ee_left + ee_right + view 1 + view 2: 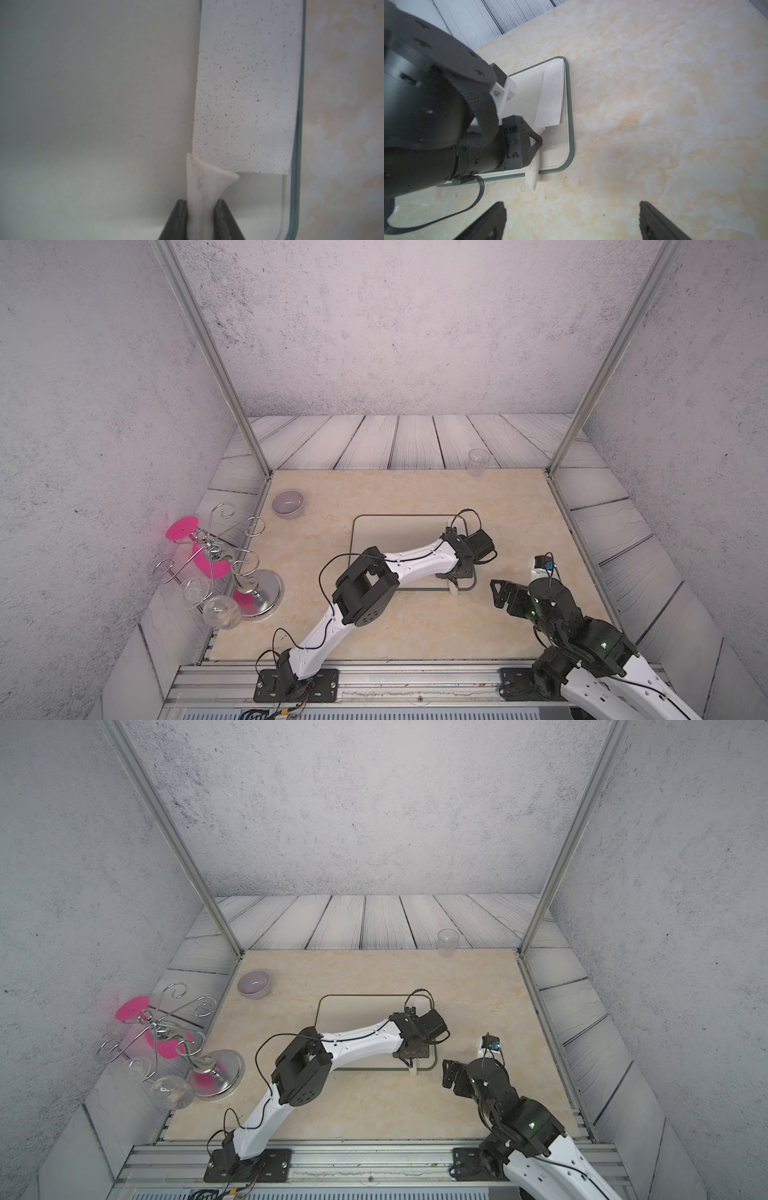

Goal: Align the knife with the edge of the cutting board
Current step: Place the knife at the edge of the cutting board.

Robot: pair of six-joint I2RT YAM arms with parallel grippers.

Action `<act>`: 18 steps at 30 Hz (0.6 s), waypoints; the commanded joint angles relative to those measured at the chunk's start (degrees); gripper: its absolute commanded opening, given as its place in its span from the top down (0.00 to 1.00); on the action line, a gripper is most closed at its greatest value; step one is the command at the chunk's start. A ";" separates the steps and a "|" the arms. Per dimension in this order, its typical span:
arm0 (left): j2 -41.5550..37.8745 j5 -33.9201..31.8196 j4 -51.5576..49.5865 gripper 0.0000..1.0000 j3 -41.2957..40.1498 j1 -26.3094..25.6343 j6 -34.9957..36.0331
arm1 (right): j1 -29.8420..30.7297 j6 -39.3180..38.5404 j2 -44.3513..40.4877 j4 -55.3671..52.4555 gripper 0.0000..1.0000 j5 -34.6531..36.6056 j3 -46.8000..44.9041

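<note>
Left gripper point(201, 216): clamped the knife point(245, 93) by its handle.
Knife: lay on the cutting board point(93, 104), blade just inside its rim.
Right gripper point(571, 204): stood wide, empty.
Risk: a dragging release could skew the blade.

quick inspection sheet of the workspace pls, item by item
surface: marble-look tabletop, no spills seen
job's things: knife lies on board beside its green rim, nearly parallel; handle overhangs the near edge
clutter: bowl, cup, rack with wine glass, all off the board
grippers: left gripper shut on knife handle; right gripper open, empty, over bare tabletop
cables: black cable loops off left arm
surroundings: grey walls, metal posts
</note>
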 commanded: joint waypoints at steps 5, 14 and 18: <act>1.69 0.41 -0.52 0.93 2.78 0.02 -0.32 | -0.05 0.09 -0.08 -0.98 0.01 1.13 -0.34; 2.08 0.43 -0.98 0.90 3.45 0.00 -0.66 | -0.05 0.09 -0.17 -1.03 0.01 1.14 -0.33; 2.19 0.29 -1.45 0.90 3.62 0.03 -1.16 | -0.02 0.09 -0.11 -0.98 0.01 1.13 -0.34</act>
